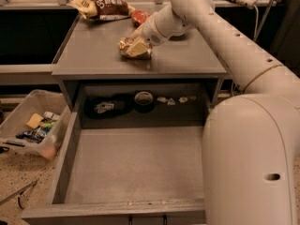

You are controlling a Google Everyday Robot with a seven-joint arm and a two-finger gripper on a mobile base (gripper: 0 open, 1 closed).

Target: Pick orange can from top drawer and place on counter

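Orange can (133, 48) sits on the counter (89, 50) near its middle, seemingly on its side, with its long axis running roughly left to right. My gripper (140, 42) is over its middle; whether it is spread or pinching I cannot tell. Farther back lie a red packet (139, 17) and a brown snack bag (101, 6). Nearer, the top drawer (70, 139) stands pulled out.

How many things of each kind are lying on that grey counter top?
Drink cans: 1, the orange can
Snack bags: 1, the brown-and-yellow bag
Red packets: 1, the red packet
Total: 3 on the counter
The robot's gripper is down at the orange can.
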